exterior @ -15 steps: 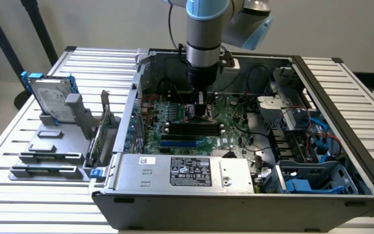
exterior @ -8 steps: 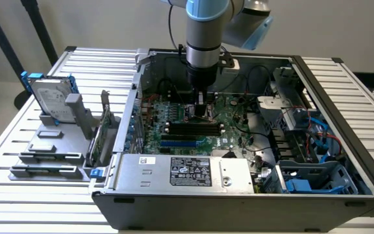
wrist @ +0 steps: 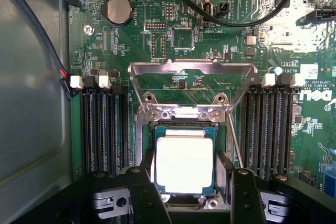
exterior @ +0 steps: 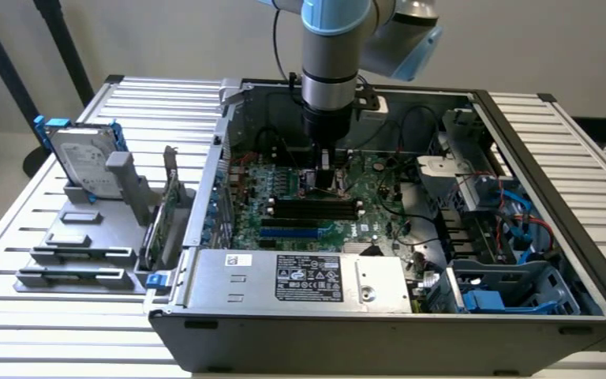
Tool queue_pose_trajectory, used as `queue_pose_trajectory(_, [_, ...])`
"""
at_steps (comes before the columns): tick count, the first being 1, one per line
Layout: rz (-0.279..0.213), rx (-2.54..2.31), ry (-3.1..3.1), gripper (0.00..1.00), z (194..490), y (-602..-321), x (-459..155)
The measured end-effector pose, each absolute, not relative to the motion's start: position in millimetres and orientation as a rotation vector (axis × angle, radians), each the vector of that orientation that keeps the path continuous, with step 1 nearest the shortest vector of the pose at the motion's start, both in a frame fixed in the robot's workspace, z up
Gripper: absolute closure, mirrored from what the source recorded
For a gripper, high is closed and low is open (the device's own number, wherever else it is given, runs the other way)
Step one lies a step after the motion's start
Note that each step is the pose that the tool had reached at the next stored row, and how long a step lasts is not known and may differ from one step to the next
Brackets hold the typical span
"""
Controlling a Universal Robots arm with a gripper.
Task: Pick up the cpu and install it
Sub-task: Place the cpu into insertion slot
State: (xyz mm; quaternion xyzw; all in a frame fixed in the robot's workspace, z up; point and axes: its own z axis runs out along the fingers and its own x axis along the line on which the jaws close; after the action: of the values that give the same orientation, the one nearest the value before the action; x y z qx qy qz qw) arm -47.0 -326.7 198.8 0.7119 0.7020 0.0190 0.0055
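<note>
Grey steel walls of the open computer case (exterior: 387, 335) surround the green motherboard (exterior: 361, 217) in the exterior view. We see the arm (exterior: 330, 71) reaching straight down into the case. Its dark gripper (exterior: 327, 180) is low over the middle of the board, just behind the row of black memory slots (exterior: 314, 209). Well apart, toward the exterior view's left, the large silver hard drive in its blue frame (exterior: 82, 158) stands on a grey fixture (exterior: 82, 237).

In the wrist view we look along the gripper's own axis. The cpu (wrist: 184, 163), a small flat square chip with a bright silver-grey metal top and a thin teal rim, lies flat in the metal-edged socket (wrist: 142, 135). It is directly ahead of the gripper (wrist: 190, 174) and squarely between its two black fingers (wrist: 143, 195). The fingers stand apart, one on each of two opposite sides of the chip, with their inner faces parallel to its edges. No clear gap shows between either finger and the chip, so we judge that the cpu is clamped between them at its seat. Being square, it has no long axis to align, and its edges sit true to the socket. The bright metal retention frame (wrist: 191, 67) is swung open beyond the socket, not over the chip.
</note>
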Motion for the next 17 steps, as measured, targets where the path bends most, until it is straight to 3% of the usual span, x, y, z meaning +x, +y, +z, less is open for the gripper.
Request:
queue_pose_trajectory(7, [0.06,2.229,2.198,0.46,198.3,-326.3,-47.0])
queue_pose_trajectory(9, [0.06,2.229,2.198,0.38,198.3,-326.3,-47.0])
queue_pose_trajectory(11, [0.06,2.229,2.198,0.38,198.3,-326.2,-47.0])
queue_pose_trajectory(12, [0.06,2.229,2.198,0.32,198.3,-326.2,-47.0])
queue_pose_trajectory(17, [0.06,2.229,2.198,0.32,198.3,-325.0,-47.0])
